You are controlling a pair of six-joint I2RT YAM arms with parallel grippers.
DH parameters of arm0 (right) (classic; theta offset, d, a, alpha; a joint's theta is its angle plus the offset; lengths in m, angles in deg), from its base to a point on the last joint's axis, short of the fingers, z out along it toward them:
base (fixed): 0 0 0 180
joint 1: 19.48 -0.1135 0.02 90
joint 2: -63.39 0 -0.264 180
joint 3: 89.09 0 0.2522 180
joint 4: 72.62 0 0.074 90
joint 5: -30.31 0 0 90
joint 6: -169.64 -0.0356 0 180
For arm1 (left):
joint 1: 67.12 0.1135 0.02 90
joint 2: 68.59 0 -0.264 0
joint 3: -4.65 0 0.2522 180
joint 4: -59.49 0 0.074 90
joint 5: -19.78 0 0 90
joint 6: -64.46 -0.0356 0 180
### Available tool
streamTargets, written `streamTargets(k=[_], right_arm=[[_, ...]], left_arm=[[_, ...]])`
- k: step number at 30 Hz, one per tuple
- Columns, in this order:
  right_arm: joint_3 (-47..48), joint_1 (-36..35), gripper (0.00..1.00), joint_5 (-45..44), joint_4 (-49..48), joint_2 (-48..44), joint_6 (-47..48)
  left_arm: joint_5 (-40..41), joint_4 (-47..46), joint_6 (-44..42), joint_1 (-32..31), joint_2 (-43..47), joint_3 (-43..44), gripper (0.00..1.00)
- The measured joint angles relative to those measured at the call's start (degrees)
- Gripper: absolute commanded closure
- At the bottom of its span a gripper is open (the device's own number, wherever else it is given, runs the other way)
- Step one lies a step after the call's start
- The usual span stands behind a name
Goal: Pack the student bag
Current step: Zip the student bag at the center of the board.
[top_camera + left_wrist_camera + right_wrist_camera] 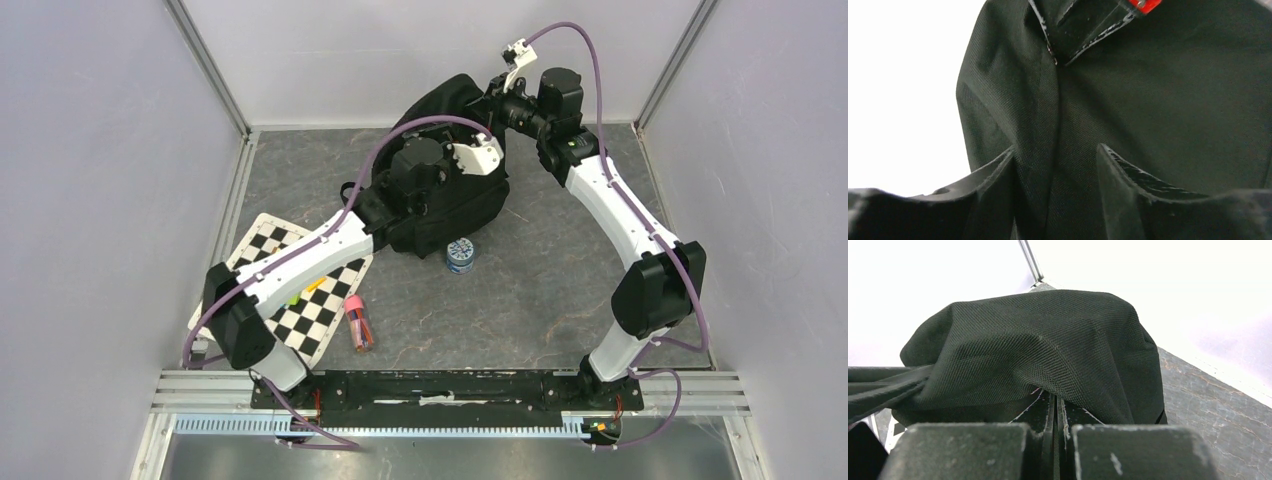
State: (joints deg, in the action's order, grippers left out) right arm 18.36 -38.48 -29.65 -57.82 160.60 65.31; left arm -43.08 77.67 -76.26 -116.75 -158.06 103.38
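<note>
Bag (465, 210) stood upright on grey counter (560, 270), centre-top of overhead frame. Right fingers (1055, 412) were closed, pinching fold of black fabric at bag's top, likely to hold it up so mouth could be reached. Left fingers (1055, 155) were apart over bag, cloth seam running between them, nothing clamped; probably seeking grip to spread opening. Checkerboard (300, 290), small tin (460, 255) and pink case (358, 322) lay below bag, unpacked.
</note>
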Motion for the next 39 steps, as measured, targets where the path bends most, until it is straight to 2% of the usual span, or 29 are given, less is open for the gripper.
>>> streamTargets(k=[3, 4, 5, 9, 13, 17, 20, 26, 30, 39], right_arm=[[0.00, 0.00, 1.00, 0.07, 0.13, -0.07, 0.04], [0.00, 0.00, 1.00, 0.04, 0.24, -0.11, 0.09], [0.00, 0.00, 1.00, 0.00, 0.33, -0.24, 0.17], [0.50, 0.00, 1.00, -1.64, 2.40, -1.42, 1.18], [7.02, 0.04, 1.00, -5.55, 9.84, -1.49, 2.91], [14.29, 1.31, 1.00, -5.03, 14.58, -0.59, 2.73], [16.00, 3.58, 1.00, -2.64, 15.39, 0.63, 2.10], [11.37, 8.59, 1.00, -1.36, 14.45, 1.92, 2.14], [7.28, 8.94, 1.00, -0.48, 11.45, 1.92, 2.21], [8.17, 9.14, 1.00, 4.59, 9.18, 4.17, 2.16]], left_arm=[[3.93, -5.07, -3.82, 0.04, -1.81, -0.96, 0.89], [5.09, -6.69, -4.94, 0.04, -2.40, -0.98, 0.97], [5.95, -7.87, -5.46, 0.07, -2.80, -0.96, 0.98], [8.35, -9.40, -6.60, 0.09, -4.61, 0.44, 0.98], [8.00, -5.53, -5.01, 1.09, -7.37, 8.20, 0.98], [5.14, -0.87, -1.70, 3.19, -9.44, 16.81, 0.98], [0.68, 2.93, 1.36, 4.94, -10.14, 20.83, 0.98], [-8.70, 7.72, 9.01, 10.19, -10.10, 21.49, 0.98], [-14.25, 7.98, 13.57, 12.85, -9.55, 20.59, 0.98], [-28.30, 12.02, 24.50, 20.15, -4.79, 18.01, 0.98]])
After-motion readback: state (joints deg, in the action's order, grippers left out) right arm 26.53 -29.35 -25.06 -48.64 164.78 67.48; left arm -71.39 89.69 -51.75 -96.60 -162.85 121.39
